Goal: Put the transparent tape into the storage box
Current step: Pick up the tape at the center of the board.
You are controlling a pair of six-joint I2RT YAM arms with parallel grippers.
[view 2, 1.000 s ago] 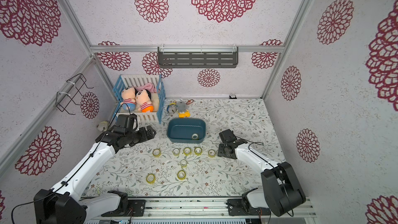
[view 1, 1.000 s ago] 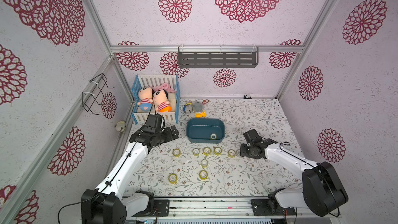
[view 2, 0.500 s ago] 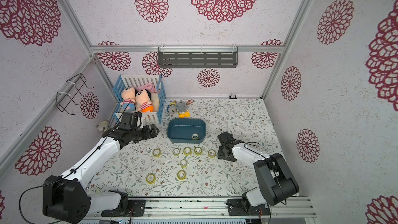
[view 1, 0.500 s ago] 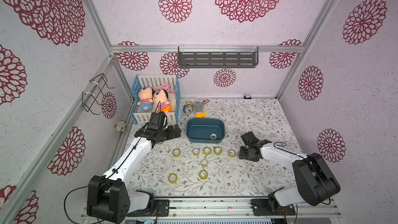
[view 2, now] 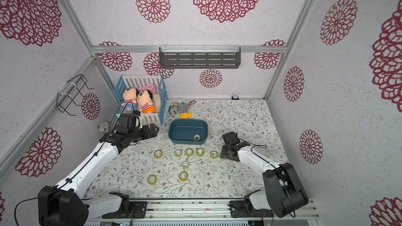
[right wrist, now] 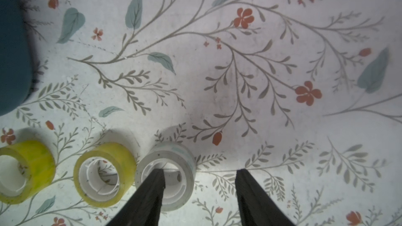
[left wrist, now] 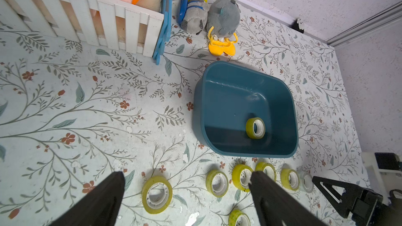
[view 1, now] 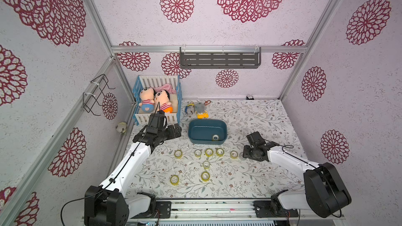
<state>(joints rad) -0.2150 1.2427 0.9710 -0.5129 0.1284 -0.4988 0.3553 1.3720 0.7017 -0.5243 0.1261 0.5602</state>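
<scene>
- The right gripper [right wrist: 199,171] is released, its jaws parted. One black finger [right wrist: 152,183] is above the transparent tape roll [right wrist: 169,155], a greyish-clear ring on a white core. The other finger stands outside the ring's wall, over bare table.
- The transparent tape roll lies flat on the floral-printed table [view 1: 250,116]. It sits at the right end of a row of rolls and shows faintly in a top view [view 1: 242,155].
- A yellow-tinted tape roll [right wrist: 104,175] lies just beside it on the left, and further yellow rolls continue the row leftward.
- The storage box [view 1: 202,130], a shallow dark teal plastic tub with rounded corners, stands farther back and to the left of the transparent tape roll, apart from it.
- A single yellow roll [left wrist: 255,128] rests in the box's near right corner.
- The left gripper [left wrist: 186,173] is spread wide and grasps nothing. It is held above the table left of the storage box.
- The blue-and-white slatted toy crib [view 1: 178,96] stands at the far left, just beyond the left gripper.
</scene>
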